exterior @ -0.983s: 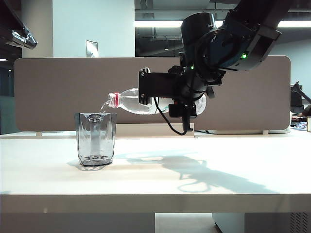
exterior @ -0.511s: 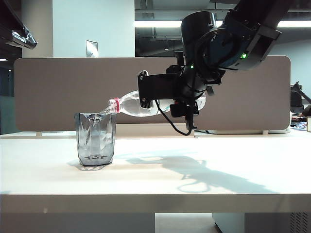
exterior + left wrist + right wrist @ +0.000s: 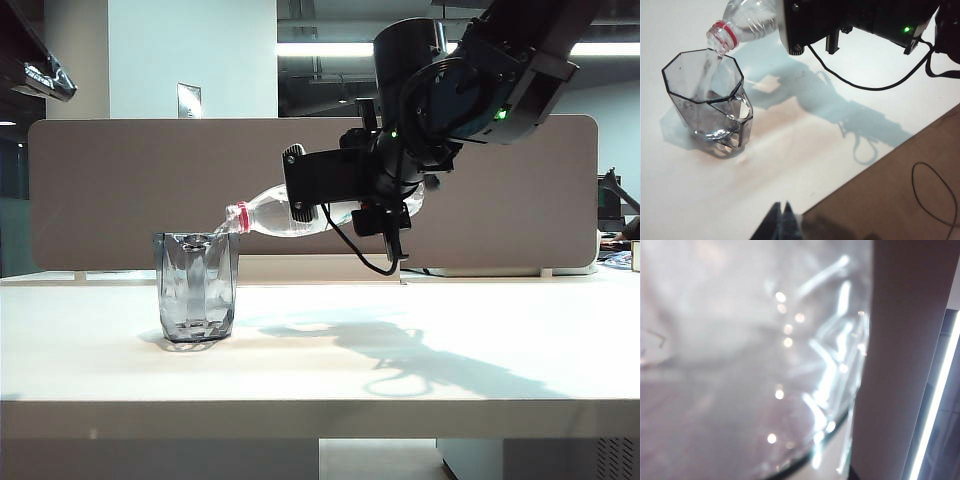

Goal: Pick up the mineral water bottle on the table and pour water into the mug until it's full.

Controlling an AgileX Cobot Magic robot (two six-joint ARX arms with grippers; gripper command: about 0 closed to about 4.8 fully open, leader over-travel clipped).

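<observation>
Pouring: right gripper (image 3: 312, 190) clamps the mineral water bottle (image 3: 275, 215), neck tilted down.
Water (image 3: 710, 62) streams into mug (image 3: 196, 288) near desk's (image 3: 420, 380) left end; left gripper (image 3: 781, 220) fingertips together.

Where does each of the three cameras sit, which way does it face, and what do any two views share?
Exterior view: off the arms, level with the table front edge, facing the divider panel; shows the right gripper holding the tilted mineral water bottle over the mug.
Left wrist view: above the table, looking down at the mug, bottle neck and right arm; the left gripper tips show, shut.
Right wrist view: pressed against the bottle, mostly blur.
Shared: exterior and left wrist views both show water streaming into the mug.
</observation>
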